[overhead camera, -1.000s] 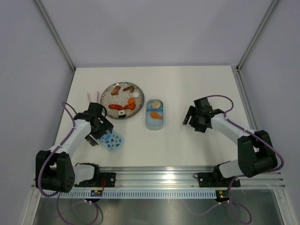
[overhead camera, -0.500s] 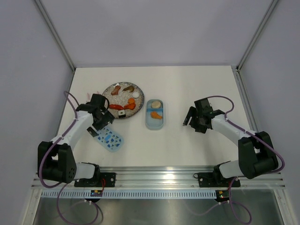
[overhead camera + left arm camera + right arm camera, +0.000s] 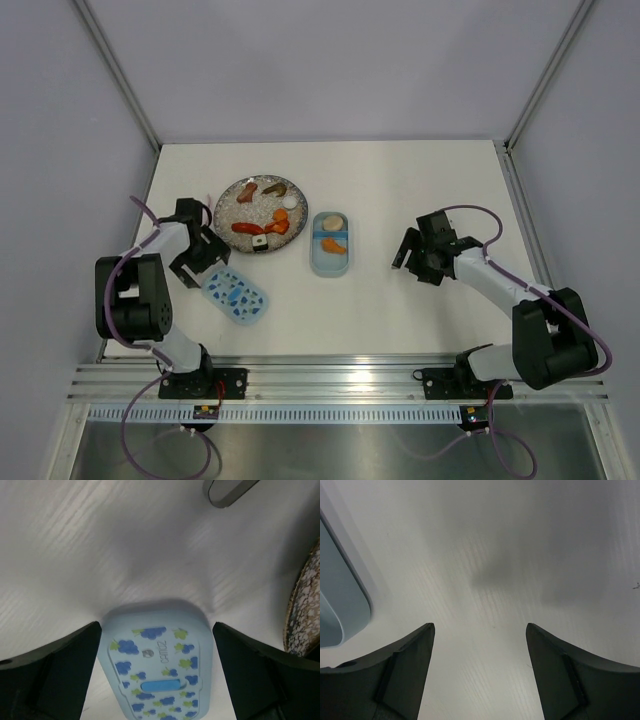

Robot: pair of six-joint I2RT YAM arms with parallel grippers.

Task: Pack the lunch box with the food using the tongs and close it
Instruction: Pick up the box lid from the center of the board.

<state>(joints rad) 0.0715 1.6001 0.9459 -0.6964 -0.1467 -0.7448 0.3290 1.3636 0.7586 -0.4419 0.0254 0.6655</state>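
Observation:
The lunch box [image 3: 331,262] stands open mid-table, with a pale piece [image 3: 333,221] and an orange piece [image 3: 334,244] of food in it. Its flecked lid [image 3: 235,295] lies flat to the left. My left gripper [image 3: 198,262] hangs open just up-left of the lid. From the left wrist, the lid [image 3: 157,675] shows below the wide-apart fingers, untouched by my left gripper [image 3: 156,625]. A pale rounded end there looks like the tongs [image 3: 227,492]. My right gripper [image 3: 403,250] is open and empty right of the box. The right wrist view shows the lunch box [image 3: 340,595] left of my right gripper [image 3: 480,626].
A round grey speckled plate [image 3: 228,205] behind the lid carries several more food pieces, red, orange, brown and white. Its rim [image 3: 305,605] shows at the right of the left wrist view. Grey walls and metal posts bound the table, and a rail runs along the near edge.
My left gripper has moved down and left off the lid, which stays flat where it was. The right arm has barely moved.

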